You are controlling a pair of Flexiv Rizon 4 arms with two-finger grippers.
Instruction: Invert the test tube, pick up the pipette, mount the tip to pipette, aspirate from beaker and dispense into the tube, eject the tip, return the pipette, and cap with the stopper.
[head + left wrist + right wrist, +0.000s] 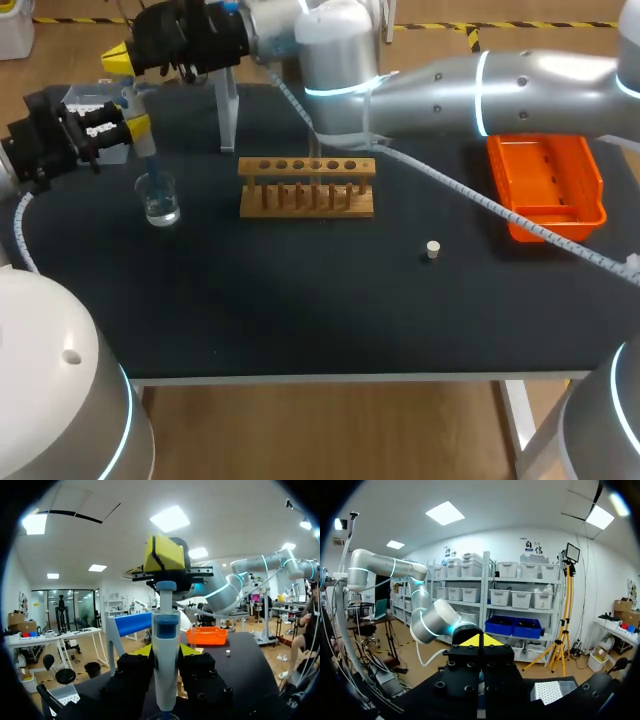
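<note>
My left gripper is shut on the white and blue pipette and holds it upright at the table's far left. The pipette's tip reaches down into the glass beaker, which holds clear liquid. My right arm reaches across the table, and its gripper is shut, its yellow tips pressed together. In the left wrist view the right gripper rests right on top of the pipette's plunger. The wooden tube rack stands mid-table. A small pale stopper lies to its right.
A box of tips sits behind my left gripper. A clear test tube stands in the rack. An orange tray lies at the right, under the right arm. A cable runs from the right arm over the table.
</note>
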